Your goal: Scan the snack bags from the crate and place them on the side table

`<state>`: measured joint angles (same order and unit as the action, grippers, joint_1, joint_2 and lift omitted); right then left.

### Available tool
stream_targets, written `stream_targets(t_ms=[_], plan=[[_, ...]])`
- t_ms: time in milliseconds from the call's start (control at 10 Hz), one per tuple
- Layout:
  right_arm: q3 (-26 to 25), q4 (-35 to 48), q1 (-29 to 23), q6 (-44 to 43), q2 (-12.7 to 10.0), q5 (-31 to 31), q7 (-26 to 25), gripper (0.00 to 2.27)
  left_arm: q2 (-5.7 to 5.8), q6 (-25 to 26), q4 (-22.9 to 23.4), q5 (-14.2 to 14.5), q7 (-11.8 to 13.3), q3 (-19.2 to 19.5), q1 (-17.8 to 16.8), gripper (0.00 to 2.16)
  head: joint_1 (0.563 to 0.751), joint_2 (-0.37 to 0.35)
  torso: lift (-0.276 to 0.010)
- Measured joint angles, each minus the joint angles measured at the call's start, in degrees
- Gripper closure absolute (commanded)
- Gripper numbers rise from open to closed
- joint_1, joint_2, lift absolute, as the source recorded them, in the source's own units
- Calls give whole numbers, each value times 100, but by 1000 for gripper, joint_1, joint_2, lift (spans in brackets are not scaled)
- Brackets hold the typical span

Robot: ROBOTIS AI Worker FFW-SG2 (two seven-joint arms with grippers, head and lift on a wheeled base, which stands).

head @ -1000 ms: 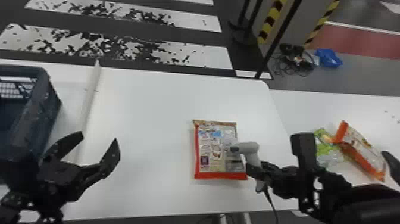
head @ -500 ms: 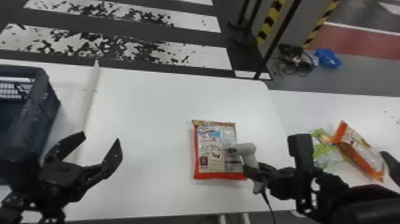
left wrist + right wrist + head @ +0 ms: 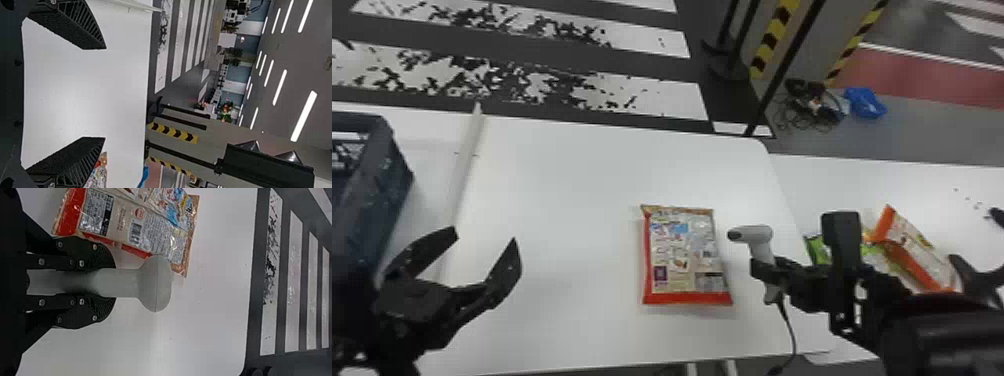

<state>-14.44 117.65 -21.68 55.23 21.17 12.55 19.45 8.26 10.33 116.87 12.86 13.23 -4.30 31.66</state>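
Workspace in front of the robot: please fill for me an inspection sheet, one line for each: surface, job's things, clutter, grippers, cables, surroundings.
Surface: white table, with the white side table at its right.
Job's things: red-edged snack bag flat on the table; orange bag overlapping green bag on the side table; dark crate at left.
Clutter: blue bundle and dark tangle on the floor beyond.
Grippers: left gripper open; right gripper shut on the scanner.
Cables: scanner cord hanging past the table's near edge.
Surroundings: worn white floor stripes, yellow-black barrier markings.
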Motion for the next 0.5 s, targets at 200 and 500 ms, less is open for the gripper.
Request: stream_targets(t_ms=[200, 500], plan=[[45, -771, 372, -522, 179, 1, -46, 2253, -14, 15, 6, -44, -40, -30, 7, 39, 695, -329, -81], [238, -1764, 886, -999, 430, -29, -65, 2256, -49, 185, 11, -158, -66, -63, -27, 39, 695, -350, -81]])
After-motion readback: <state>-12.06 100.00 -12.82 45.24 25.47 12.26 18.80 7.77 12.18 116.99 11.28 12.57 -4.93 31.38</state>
